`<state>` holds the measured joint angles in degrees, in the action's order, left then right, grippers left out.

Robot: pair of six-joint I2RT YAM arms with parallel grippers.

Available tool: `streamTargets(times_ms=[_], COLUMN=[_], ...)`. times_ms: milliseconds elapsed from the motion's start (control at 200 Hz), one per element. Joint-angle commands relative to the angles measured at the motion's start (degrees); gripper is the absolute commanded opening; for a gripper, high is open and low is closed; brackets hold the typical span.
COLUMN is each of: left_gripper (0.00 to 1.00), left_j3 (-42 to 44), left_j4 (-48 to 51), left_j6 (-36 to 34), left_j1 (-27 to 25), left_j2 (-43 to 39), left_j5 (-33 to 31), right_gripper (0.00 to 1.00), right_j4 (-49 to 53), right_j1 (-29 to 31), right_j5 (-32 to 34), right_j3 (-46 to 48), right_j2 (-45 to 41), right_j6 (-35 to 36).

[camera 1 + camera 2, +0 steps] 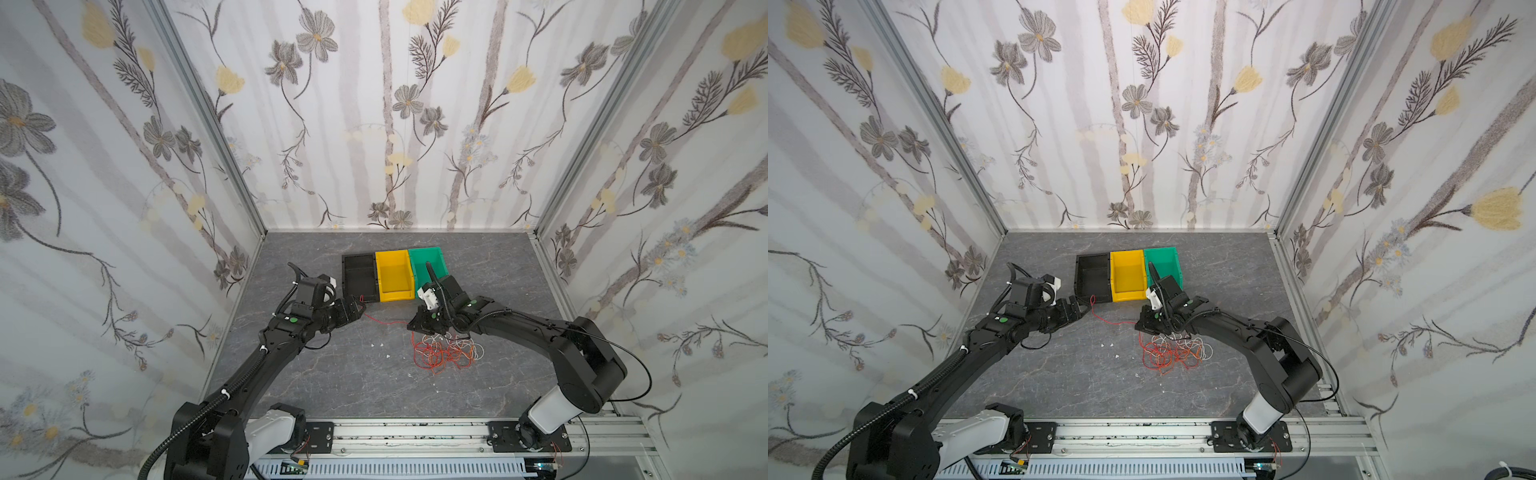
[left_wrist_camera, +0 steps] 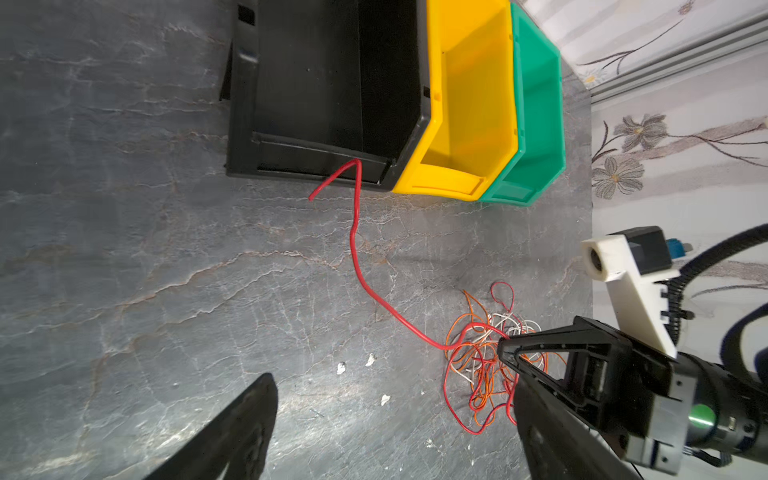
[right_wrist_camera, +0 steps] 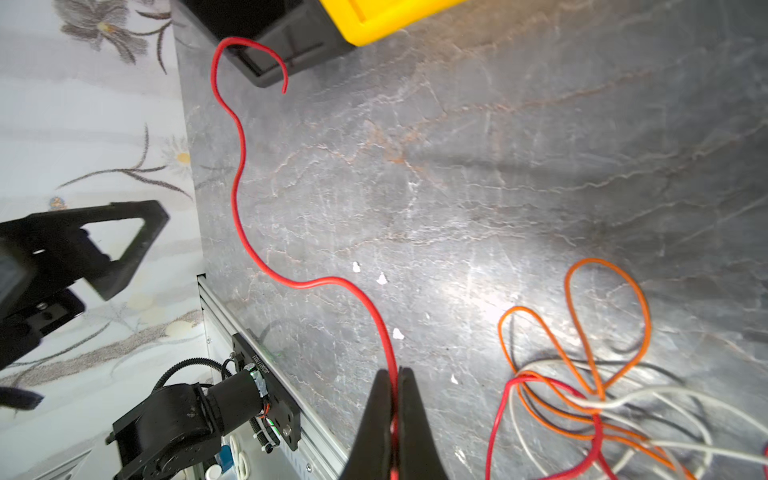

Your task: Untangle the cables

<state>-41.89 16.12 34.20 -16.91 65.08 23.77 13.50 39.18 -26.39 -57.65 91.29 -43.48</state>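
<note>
The cables [image 1: 446, 353] [image 1: 1173, 353] lie in a red, orange and white tangle right of the table's middle, also seen in the left wrist view [image 2: 484, 357] and the right wrist view [image 3: 598, 399]. One red cable [image 1: 384, 323] [image 2: 356, 257] [image 3: 239, 178] runs out of it toward the black bin [image 1: 359, 274], its free end hooked at the bin's front lip. My right gripper [image 1: 413, 325] [image 1: 1139, 326] [image 3: 395, 372] is shut on this red cable just above the tangle. My left gripper [image 1: 359, 307] [image 1: 1079, 306] [image 2: 395, 378] hovers open near the cable's free end, with nothing between its fingers.
A yellow bin [image 1: 395, 276] and a green bin [image 1: 419, 259] stand side by side to the right of the black bin at the back middle. Small white scraps [image 1: 380, 345] lie on the grey table between the arms. Walls close three sides.
</note>
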Motion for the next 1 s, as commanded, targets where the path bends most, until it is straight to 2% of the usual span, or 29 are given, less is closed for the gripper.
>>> streamTargets(times_ms=[0,180,355,535,640,714,794,899,994], left_gripper=[0.89,0.87,0.77,0.57,0.37,0.32,0.32,0.48,0.53], left_j3=[0.09,-0.52,-1.89,-2.34,-2.62,-2.92,-3.37,-3.76,-3.72], left_j4=[-4.84,-6.87,-8.42,-7.98,-6.46,-5.98,-5.25,-4.89,-4.55], left_j6=[2.19,3.28,5.45,6.67,6.85,6.89,6.94,6.39,6.86], left_j1=[-1.17,-3.51,-5.94,-8.4,-8.49,-8.49,-8.49,-8.49,-8.49], left_j2=[1.1,3.85,6.02,6.89,6.9,6.88,6.89,6.9,6.67], left_j5=[0.1,-1.44,-3.17,-5.06,-6.19,-6.11,-6.45,-5.54,-5.52], right_gripper=[0.0,0.0,0.0,0.0,0.0,0.0,0.0,0.0,0.0], right_j4=[5.74,10.29,11.8,11.38,11.71,11.77,12.07,12.47,12.87], right_j1=[0.85,1.67,2.57,3.35,3.53,3.62,3.87,3.89,3.81], right_j5=[0.97,0.94,1.61,2.08,2.73,2.96,3.94,6.76,9.34], right_j3=[-3.12,-6.78,-7.92,-7.92,-7.74,-7.66,-7.61,-7.01,-6.34], right_j2=[-1.71,-3.97,-4.19,-4.32,-4.71,-5.02,-5.21,-5.88,-6.64], right_j6=[3.79,6.3,7.19,6.93,7.29,7.78,7.89,7.6,7.19])
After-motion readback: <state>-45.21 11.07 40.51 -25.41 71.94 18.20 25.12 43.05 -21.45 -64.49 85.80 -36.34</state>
